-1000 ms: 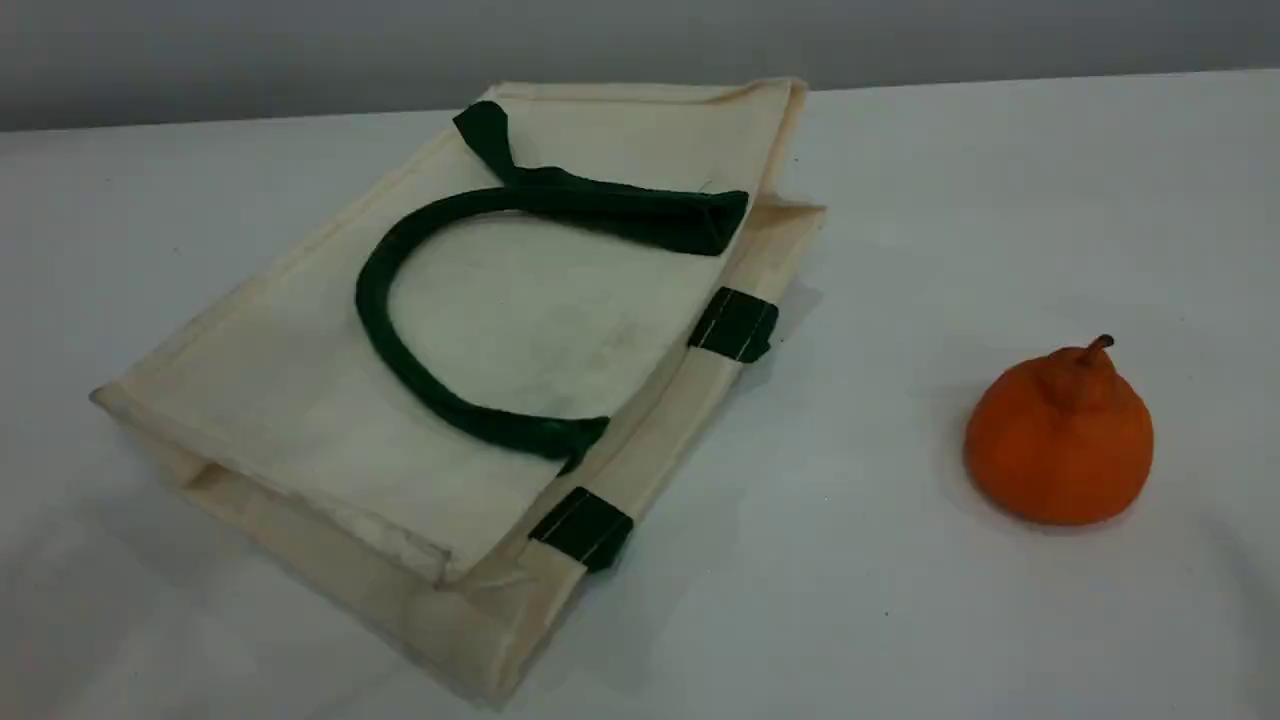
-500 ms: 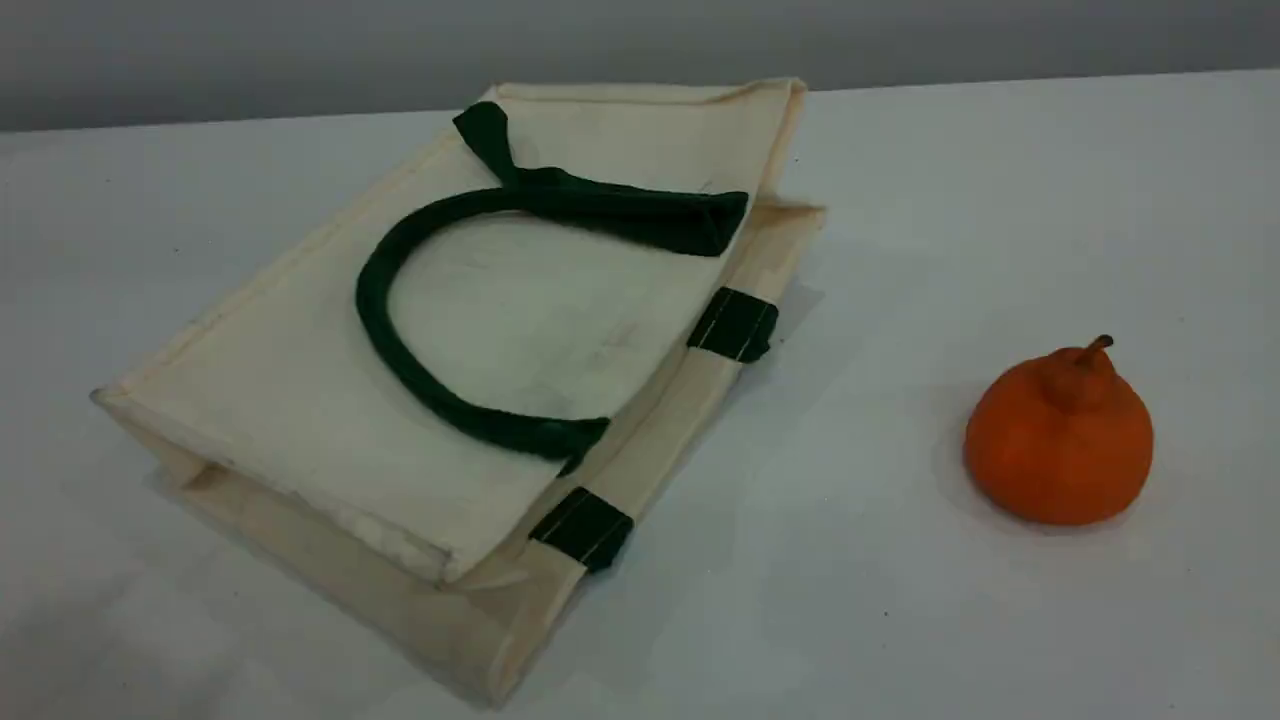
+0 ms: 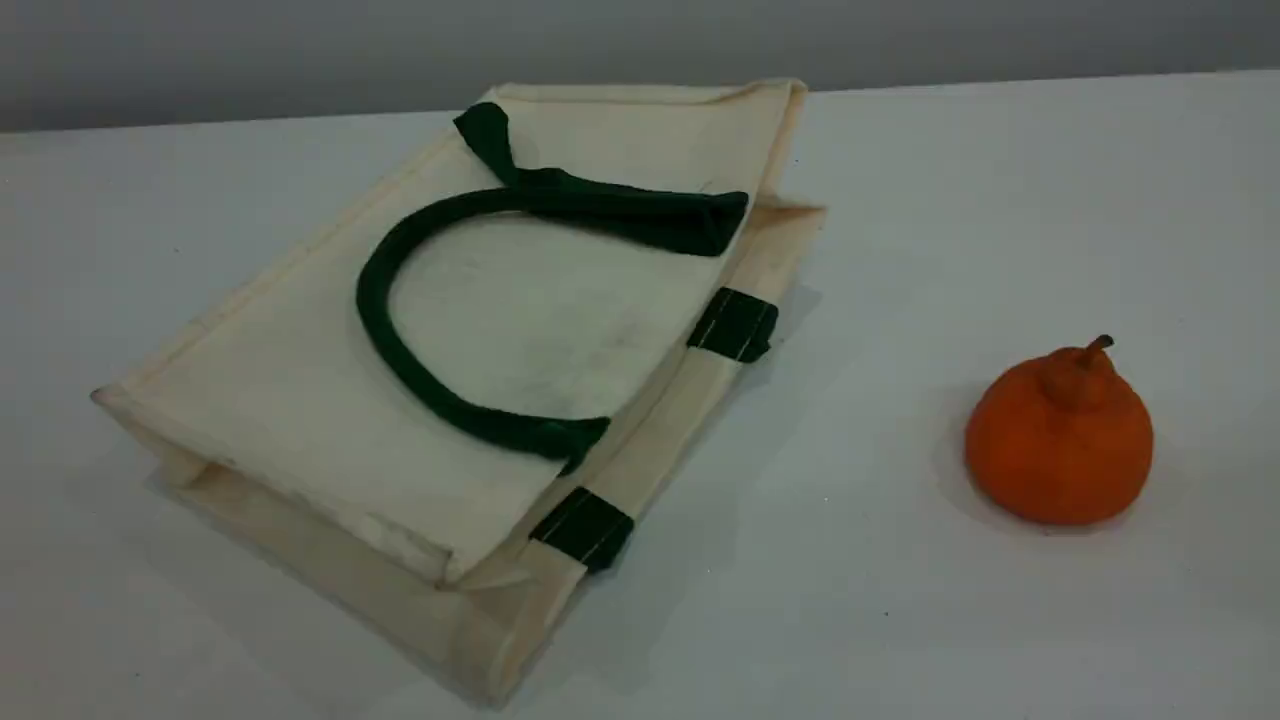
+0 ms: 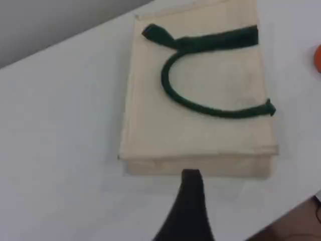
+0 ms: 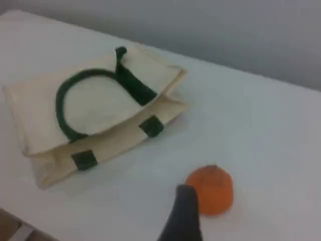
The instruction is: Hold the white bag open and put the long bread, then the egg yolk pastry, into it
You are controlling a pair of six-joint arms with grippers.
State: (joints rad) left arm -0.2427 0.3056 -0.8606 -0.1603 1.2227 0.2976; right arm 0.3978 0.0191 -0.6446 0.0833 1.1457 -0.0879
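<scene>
bag: white bag (image 3: 280,400) lies flat on the table (image 3: 900,620), mouth edge facing the orange fruit (image 3: 1060,440), handle (image 3: 372,310) folded on top
bread, pastry: in none of the views
left gripper (image 4: 191,201): clear of the bag, jaws closed, nothing held
right gripper (image 5: 185,206): jaws closed, nothing held
risk 1: pinch catches both layers, mouth stays shut
risk 2: bag slides when pulled
risk 3: fruit mistaken for bread
writing: none readable, no logo

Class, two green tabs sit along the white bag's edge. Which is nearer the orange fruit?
The far tab, beside the folded end of the handle, is nearer the orange fruit; the near tab sits at the front corner of the white bag.
</scene>
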